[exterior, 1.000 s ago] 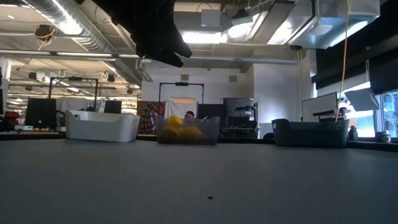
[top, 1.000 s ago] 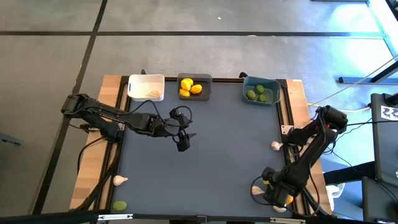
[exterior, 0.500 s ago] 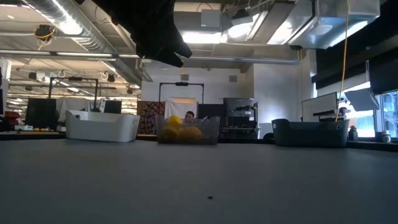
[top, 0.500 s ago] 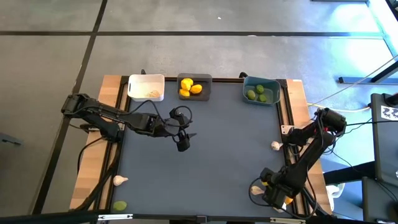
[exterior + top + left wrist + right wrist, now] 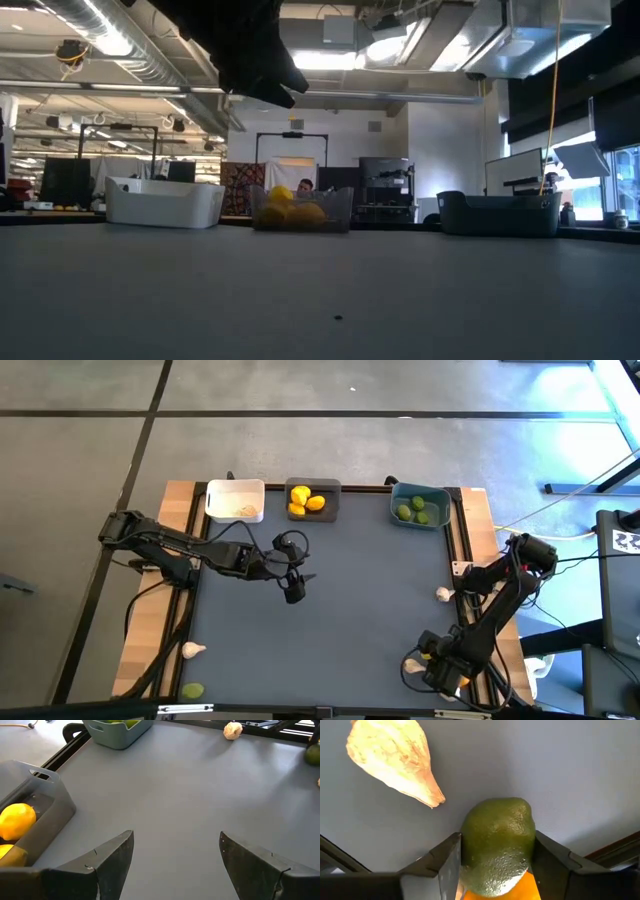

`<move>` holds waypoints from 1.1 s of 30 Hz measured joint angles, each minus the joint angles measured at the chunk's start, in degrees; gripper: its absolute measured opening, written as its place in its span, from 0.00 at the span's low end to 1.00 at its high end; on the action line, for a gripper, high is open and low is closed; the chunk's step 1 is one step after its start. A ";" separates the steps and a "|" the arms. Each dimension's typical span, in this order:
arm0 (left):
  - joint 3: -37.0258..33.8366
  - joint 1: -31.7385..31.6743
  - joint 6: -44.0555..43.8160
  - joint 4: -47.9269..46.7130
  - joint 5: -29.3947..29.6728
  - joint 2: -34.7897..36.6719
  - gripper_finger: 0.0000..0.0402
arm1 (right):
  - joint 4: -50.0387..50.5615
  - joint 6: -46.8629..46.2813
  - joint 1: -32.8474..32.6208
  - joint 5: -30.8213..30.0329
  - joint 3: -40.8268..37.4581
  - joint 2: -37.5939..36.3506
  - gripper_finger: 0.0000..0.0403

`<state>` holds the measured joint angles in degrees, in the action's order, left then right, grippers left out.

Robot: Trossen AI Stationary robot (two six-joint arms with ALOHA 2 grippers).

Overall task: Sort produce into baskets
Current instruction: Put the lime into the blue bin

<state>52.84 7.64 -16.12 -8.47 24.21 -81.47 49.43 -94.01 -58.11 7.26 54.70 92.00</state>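
Down at the near right corner of the worktop (image 5: 330, 600), right hand (image 5: 495, 857) with both fingers pressed against the sides of a green lime (image 5: 497, 845), so clamped on it or nearly so; under the lime something orange, perhaps a lemon, and just beside it a garlic bulb (image 5: 395, 760) lying free. Left hand (image 5: 172, 852) waiting over the middle of the worktop, fingers well apart, holding nothing. At the far edge, white basket (image 5: 235, 500), dark grey basket (image 5: 313, 501) with lemons, teal basket (image 5: 419, 506) with limes already inside. Risks from here, as a judgement only: round skin may slip from the fingers during the lift; the orange piece below may roll away or off the edge; the garlic may be pushed aside; a long carry to the teal basket gives time for a drop.
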 joint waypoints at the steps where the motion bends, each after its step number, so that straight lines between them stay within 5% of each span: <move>1: 0.00 0.00 0.00 0.00 0.00 0.00 0.72 | 0.07 0.02 0.00 -0.22 0.00 -0.17 0.48; 15: 0.00 0.00 0.00 0.03 -0.02 0.00 0.72 | 5.24 0.23 2.17 -10.27 -0.05 -7.51 0.48; 33: 0.00 0.00 -2.08 0.05 -0.02 0.00 0.72 | 17.42 14.79 18.07 -25.04 -0.02 -13.74 0.48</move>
<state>52.84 7.64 -18.20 -8.43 24.18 -81.47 66.85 -79.22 -40.04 -17.78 54.68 78.26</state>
